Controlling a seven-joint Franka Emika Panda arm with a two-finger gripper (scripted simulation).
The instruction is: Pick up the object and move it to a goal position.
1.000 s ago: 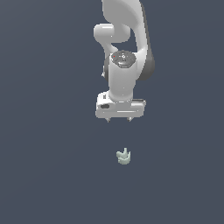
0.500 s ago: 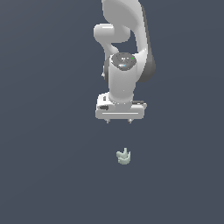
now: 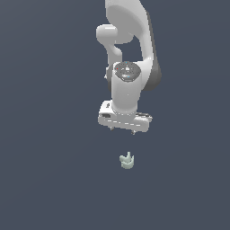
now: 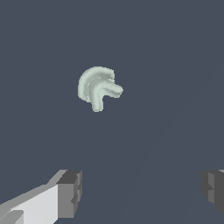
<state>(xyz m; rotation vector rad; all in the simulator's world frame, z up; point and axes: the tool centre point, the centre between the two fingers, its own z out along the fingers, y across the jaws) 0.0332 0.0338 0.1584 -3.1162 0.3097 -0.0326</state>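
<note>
Approach step: gripper poised above the object, nothing grasped.

Jaws spread wide and empty; the wrist view shows both fingertips well apart with bare floor between. The object lies on the dark floor, near the claw but off its centreline, not between the fingers. Next move likely calls for a lateral shift to centre, then descent. The exterior view gives the height gap; the wrist view better shows the curved prongs. Goal position not visible, possibly unmarked.
</note>
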